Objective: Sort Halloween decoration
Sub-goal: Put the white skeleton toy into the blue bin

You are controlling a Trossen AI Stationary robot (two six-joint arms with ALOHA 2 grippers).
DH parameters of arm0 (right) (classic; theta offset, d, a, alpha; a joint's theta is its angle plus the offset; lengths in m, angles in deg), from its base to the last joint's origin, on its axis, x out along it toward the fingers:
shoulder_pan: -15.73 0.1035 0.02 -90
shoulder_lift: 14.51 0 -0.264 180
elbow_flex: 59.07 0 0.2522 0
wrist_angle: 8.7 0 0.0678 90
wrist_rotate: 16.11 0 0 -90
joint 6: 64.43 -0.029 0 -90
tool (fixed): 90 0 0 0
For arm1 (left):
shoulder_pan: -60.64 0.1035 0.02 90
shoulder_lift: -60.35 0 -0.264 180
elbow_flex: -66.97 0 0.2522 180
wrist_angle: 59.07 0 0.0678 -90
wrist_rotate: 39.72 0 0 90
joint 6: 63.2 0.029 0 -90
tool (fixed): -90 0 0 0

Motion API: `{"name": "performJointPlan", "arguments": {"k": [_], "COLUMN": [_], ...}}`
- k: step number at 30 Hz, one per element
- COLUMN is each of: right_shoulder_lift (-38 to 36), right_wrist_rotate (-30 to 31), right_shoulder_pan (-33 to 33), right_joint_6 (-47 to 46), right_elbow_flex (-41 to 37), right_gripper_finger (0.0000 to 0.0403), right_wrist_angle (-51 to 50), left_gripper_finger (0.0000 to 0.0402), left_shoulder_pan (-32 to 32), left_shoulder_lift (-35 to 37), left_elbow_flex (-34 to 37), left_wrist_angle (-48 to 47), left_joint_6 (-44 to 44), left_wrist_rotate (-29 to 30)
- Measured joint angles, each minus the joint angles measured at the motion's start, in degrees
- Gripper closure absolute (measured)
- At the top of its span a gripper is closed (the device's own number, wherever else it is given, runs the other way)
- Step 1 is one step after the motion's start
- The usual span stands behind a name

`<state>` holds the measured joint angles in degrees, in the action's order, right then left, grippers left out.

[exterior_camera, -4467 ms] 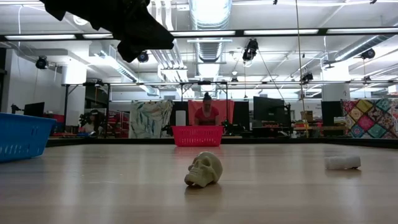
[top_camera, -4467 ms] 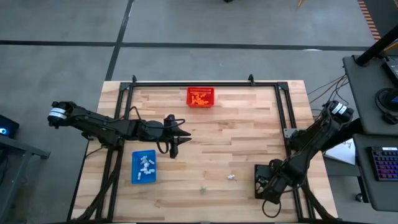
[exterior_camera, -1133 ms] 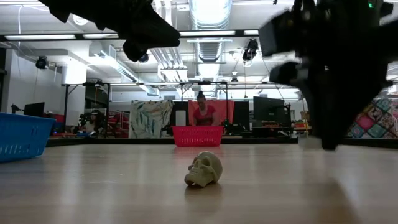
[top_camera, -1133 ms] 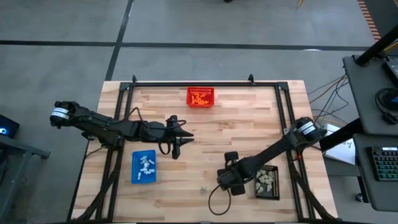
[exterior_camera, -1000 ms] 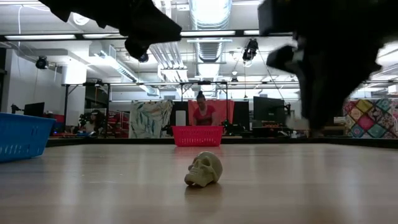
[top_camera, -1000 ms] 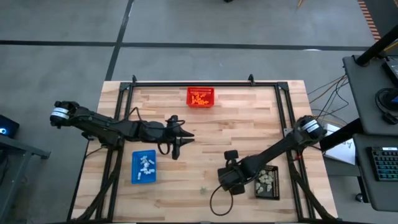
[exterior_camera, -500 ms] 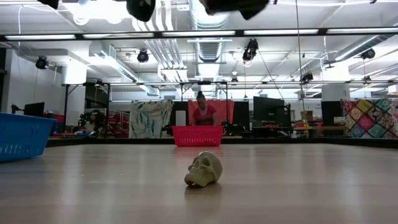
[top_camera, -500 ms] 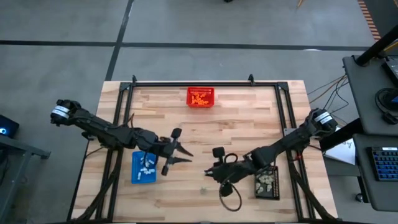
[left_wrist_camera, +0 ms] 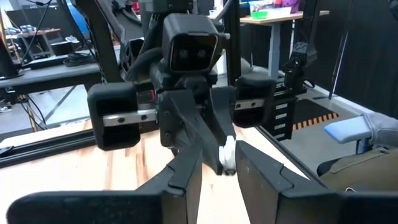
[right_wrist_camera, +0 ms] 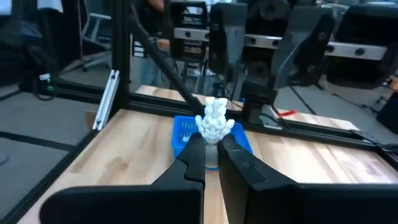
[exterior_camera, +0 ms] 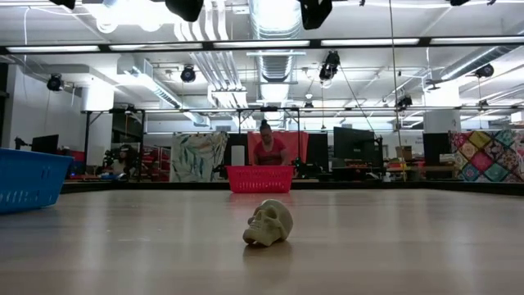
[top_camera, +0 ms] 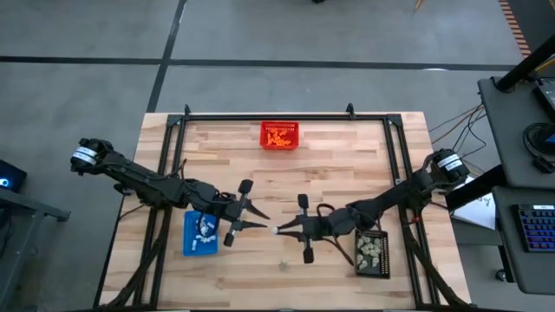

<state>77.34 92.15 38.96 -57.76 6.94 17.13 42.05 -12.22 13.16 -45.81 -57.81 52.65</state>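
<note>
- Pale grey-beige skull (exterior_camera: 268,223): lies on the wooden table (exterior_camera: 393,246) nearest the low camera, on its side and apart from everything else; in the high view it is a small speck (top_camera: 283,264) near the table's front edge.
- Right gripper (top_camera: 277,230): held above mid-table, pointing toward the left arm; its fingers (right_wrist_camera: 239,163) are clenched on a white trinket (right_wrist_camera: 214,122) — a small knobbly figure standing out from the fingertips, also seen as a white piece (left_wrist_camera: 229,151) in the left wrist view.
- Left gripper (top_camera: 255,219): faces the right gripper at close range, tips near the white trinket; its fingers (left_wrist_camera: 186,176) stand parted and grasp nothing, the trinket lying between them in its own wrist view without visible contact.
- Black tray (top_camera: 371,253): at the front right of the table, beside the right arm, holding several pale grey-beige pieces.
- Blue tray (top_camera: 199,234): at the front left, under the left arm, holding white pieces; its wall (exterior_camera: 29,176) shows at the left of the low view.
- Red mesh basket (top_camera: 280,135): at the far edge, centre — it holds bright orange pieces.
- Room beyond: a person (exterior_camera: 267,147) stands behind the basket in the low view.
</note>
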Motion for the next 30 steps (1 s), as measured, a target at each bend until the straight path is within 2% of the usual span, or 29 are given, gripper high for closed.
{"name": "performJointPlan", "arguments": {"k": [3,8,15,23,30], "right_shoulder_lift": [0.00,0.02,0.04,0.04,0.04], "right_wrist_rotate": [2.10,3.76,7.31,7.47,7.45], "right_shoulder_pan": [-0.01,-0.03,-0.03,-0.56,-0.56], "right_joint_6": [0.27,0.49,0.69,0.95,1.24], "right_elbow_flex": [-0.02,0.18,0.28,0.75,0.85], "right_gripper_finger": [0.0390,0.0390,0.0390,0.0390,0.0390], "right_wrist_angle": [0.15,0.11,0.14,0.25,0.12], "left_gripper_finger": [0.0309,0.0266,0.0210,0.0203,0.0206], "left_shoulder_pan": [0.02,0.04,0.00,0.02,0.04], "left_shoulder_lift": [0.00,0.00,0.00,-4.21,-5.05], "left_elbow_flex": [0.00,0.00,0.00,0.02,-1.38], "left_wrist_angle": [0.06,0.38,1.01,6.08,6.37], "left_joint_6": [-0.04,-0.06,-0.75,0.21,1.64], "left_wrist_rotate": [0.81,5.70,5.68,5.69,6.14]}}
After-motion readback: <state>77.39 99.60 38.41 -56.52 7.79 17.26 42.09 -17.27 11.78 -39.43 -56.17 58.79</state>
